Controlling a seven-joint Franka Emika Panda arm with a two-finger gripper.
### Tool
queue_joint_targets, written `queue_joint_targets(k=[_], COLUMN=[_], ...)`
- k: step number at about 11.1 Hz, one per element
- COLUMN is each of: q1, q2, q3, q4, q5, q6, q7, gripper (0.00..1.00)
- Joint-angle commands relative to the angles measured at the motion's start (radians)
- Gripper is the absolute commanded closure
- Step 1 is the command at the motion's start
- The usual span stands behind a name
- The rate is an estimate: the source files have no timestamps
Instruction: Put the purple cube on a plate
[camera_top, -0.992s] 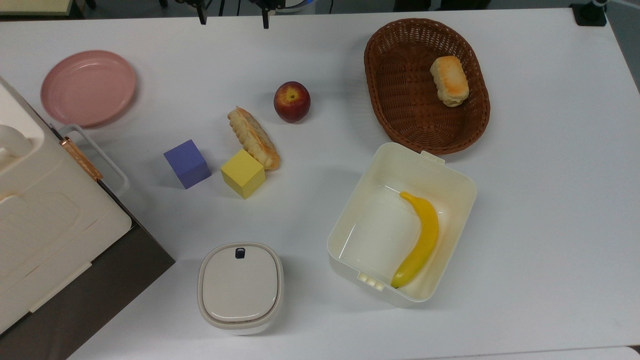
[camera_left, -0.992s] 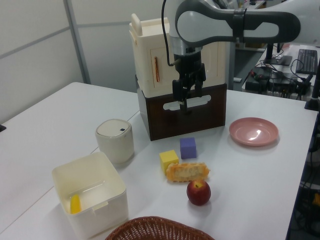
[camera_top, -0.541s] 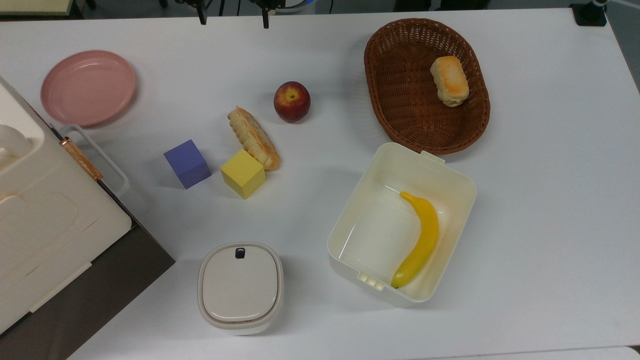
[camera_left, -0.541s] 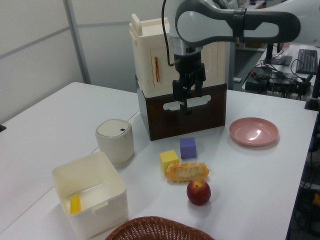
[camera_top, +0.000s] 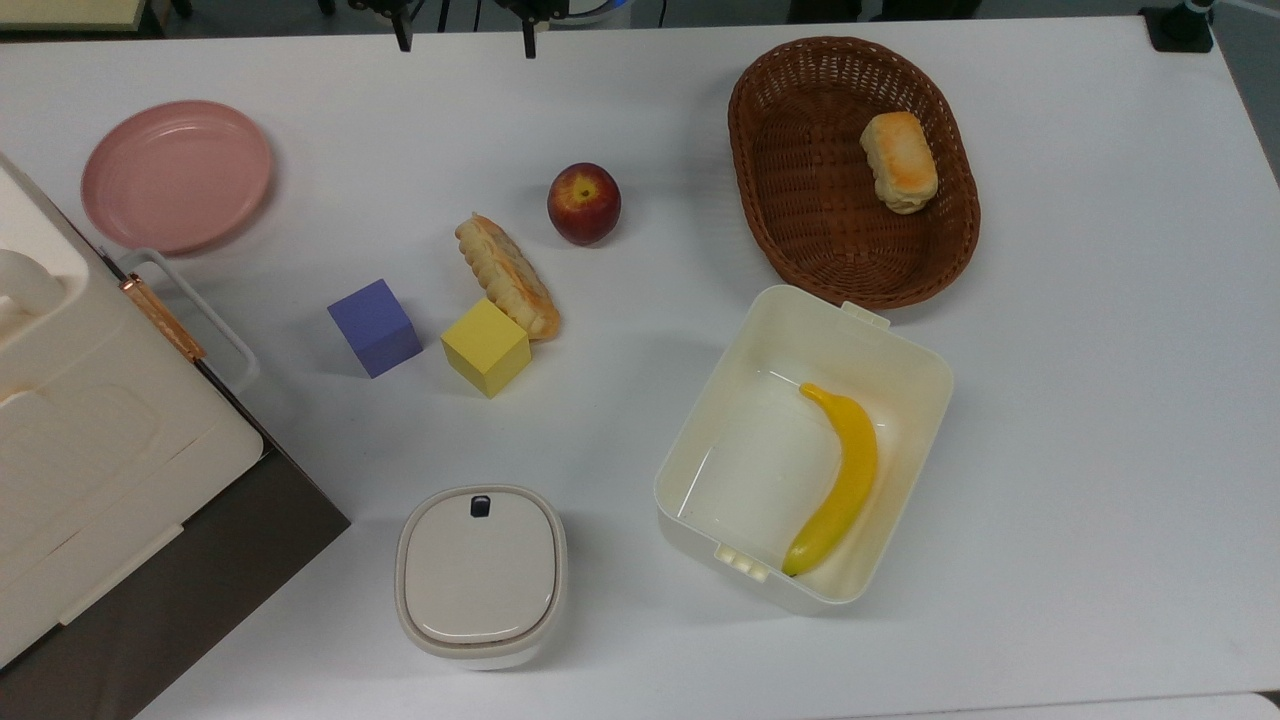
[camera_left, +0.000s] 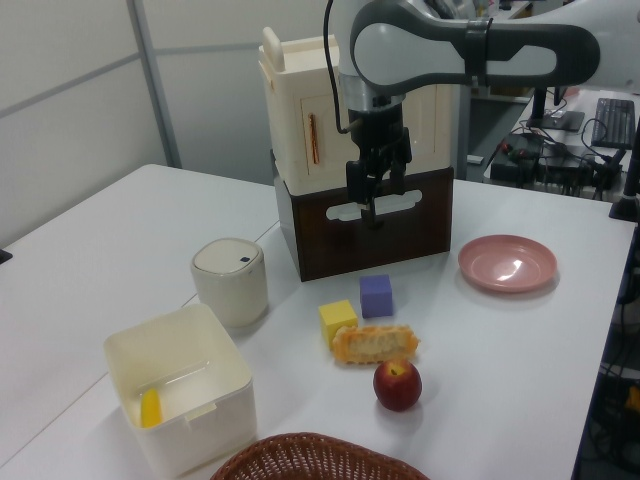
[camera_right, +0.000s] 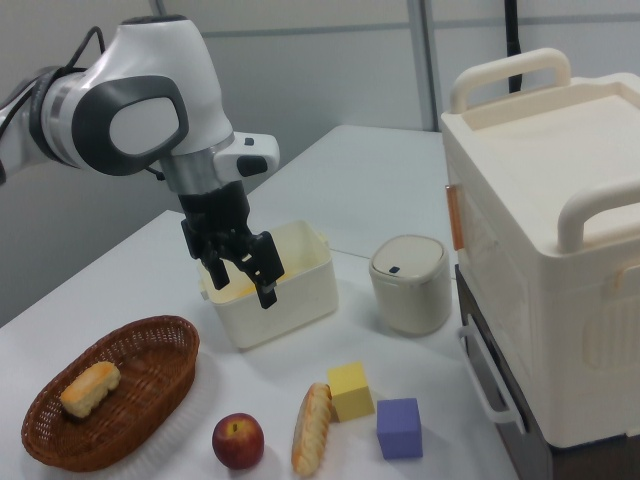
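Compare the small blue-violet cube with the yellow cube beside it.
Colour: the blue-violet cube is purple-blue, the yellow cube bright yellow. Contact: the yellow cube sits against the long bread roll; the blue-violet cube stands free on the table. Place: the blue-violet cube is nearer the pink plate. Both look alike in size, matte and plain-faced.

Arm bent over, gripper (camera_right: 243, 279) pointing down, fingers apart, nothing held, raised above table

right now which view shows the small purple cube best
The top view: the small matte purple cube sits unobstructed beside the yellow cube. The left view shows it farther away, behind the bread; the right view shows it near the bottom edge.
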Motion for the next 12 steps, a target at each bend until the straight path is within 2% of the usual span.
queue_joint_targets(k=[1, 6, 12], q1=[-0.014, -0.037, -0.054], q2=[0.013, 0.026, 0.024], q3=[-0.018, -0.021, -0.021], q4=[-0.004, -0.005, -0.005], q5=[-0.001, 0.002, 0.014], q6=[0.037, 0.051, 0.051], q7=[-0.062, -0.192, -0.188], gripper=[0.0, 0.0, 0.0])
